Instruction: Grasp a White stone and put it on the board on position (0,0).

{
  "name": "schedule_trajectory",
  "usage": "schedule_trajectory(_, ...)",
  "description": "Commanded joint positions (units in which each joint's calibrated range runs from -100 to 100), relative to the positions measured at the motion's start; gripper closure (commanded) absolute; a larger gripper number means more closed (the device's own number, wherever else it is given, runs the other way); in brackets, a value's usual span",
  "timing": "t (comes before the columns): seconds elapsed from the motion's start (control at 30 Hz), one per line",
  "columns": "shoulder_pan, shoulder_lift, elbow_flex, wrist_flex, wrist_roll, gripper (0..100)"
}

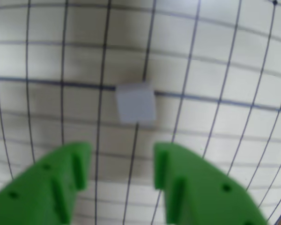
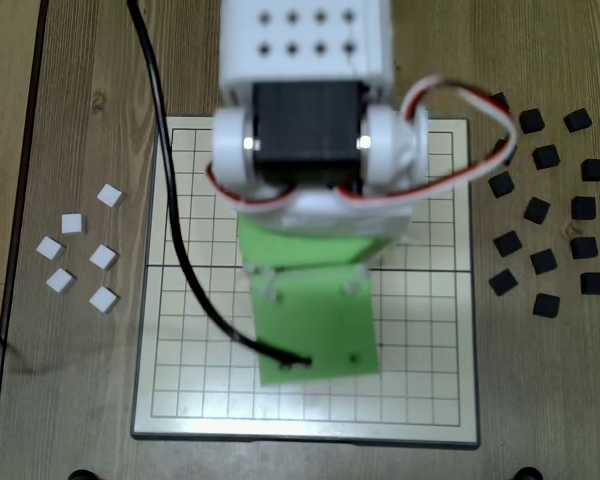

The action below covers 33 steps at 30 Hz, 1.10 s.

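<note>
White stone (image 1: pixel 135 102) shows only in wrist view, beyond the empty, parted end effector (image 1: pixel 122 161).

A bunch of black stones (image 2: pixel 543 262) were scattered loose on the right side of the fixed view, none of them touching, spread from near the top down to about the middle. They all sat on the wooden table (image 2: pixel 70 110), whose grain ran up the frame.
</note>
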Motion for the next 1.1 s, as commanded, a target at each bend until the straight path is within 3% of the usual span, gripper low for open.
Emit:
schedule_trajectory(0.0,1.3,-16.05,8.95,-2.56,-0.2,89)
schedule_trajectory(0.43,4.67,-52.25,52.24,-10.66,-0.44,90)
schedule_trajectory(1.07,3.85,-89.38,97.07,-18.35,-2.93,93)
